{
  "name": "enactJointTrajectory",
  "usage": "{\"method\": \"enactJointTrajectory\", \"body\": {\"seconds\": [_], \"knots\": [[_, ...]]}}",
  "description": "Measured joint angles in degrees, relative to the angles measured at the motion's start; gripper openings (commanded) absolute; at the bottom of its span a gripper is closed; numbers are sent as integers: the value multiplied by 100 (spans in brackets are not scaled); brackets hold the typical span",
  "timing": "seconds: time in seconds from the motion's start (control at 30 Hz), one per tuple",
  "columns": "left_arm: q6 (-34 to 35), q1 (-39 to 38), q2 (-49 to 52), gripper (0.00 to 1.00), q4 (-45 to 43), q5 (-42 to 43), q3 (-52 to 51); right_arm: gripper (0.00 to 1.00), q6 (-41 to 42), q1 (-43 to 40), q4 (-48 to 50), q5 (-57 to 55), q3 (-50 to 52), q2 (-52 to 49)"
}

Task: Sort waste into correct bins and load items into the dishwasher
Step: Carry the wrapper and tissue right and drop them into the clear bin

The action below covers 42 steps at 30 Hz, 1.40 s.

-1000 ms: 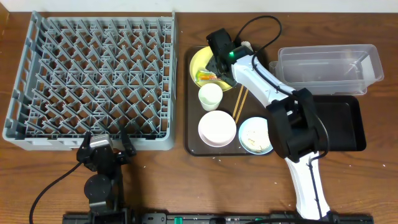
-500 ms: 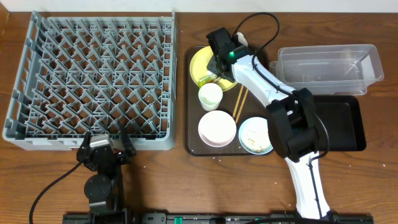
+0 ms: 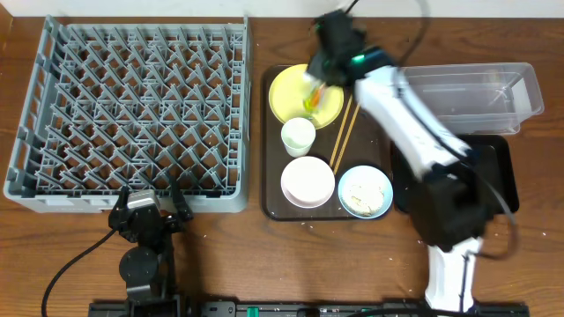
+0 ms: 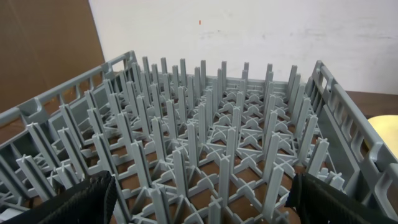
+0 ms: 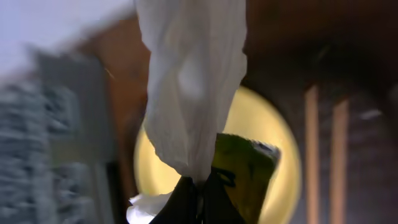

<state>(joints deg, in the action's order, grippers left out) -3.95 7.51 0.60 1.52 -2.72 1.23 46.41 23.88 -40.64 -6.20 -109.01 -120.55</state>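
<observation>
Right wrist view: the right hand (image 5: 198, 198) is closed tight on two pieces of waste at once. A white paper napkin (image 5: 189, 81) and a green snack wrapper (image 5: 244, 168) are pinched together at one end and hang free from the grip. Both are held clear above the yellow plate (image 3: 286, 88), presumably so that they can be carried across to the bins without dragging over the crockery. Which bin is meant, the clear tub (image 3: 467, 92) or the black tray (image 3: 493, 167), cannot be told.

The cup (image 3: 298, 136), white bowl (image 3: 307, 180), chopsticks (image 3: 342, 136) and blue bowl (image 3: 365, 191) are left on the brown tray (image 3: 273, 176), waste being dealt with first, it seems.

The left hand (image 3: 148, 210) is held still above the worktop before the empty dish rack (image 3: 62, 198), spread wide with nothing held.
</observation>
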Motion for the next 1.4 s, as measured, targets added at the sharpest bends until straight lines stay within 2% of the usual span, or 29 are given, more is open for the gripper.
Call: {"method": "enactJointTrajectory", "body": {"seconds": [0.23,0.47,0.77,1.03,1.27,1.3,1.33,1.4], "knots": [[0,0,0,92,0,0,0,2,330,-951,-837,-28,-103,918],[0,0,0,92,2,0,0,2,1602,-1919,-2026,-258,-87,730],[0,0,0,92,2,0,0,2,2339,-2586,-1978,-396,-85,219],[0,0,0,92,0,0,0,1,2428,-2962,-2083,-529,-79,186],[0,0,0,92,2,0,0,2,2459,-2977,-2170,-935,-79,186],[0,0,0,92,0,0,-2,3,2457,-2977,-2170,-975,-79,186],[0,0,0,92,0,0,-2,8,2457,-2977,-2170,-1023,-79,186],[0,0,0,92,0,0,0,27,2455,-2977,-2168,-1106,-79,186]]}}
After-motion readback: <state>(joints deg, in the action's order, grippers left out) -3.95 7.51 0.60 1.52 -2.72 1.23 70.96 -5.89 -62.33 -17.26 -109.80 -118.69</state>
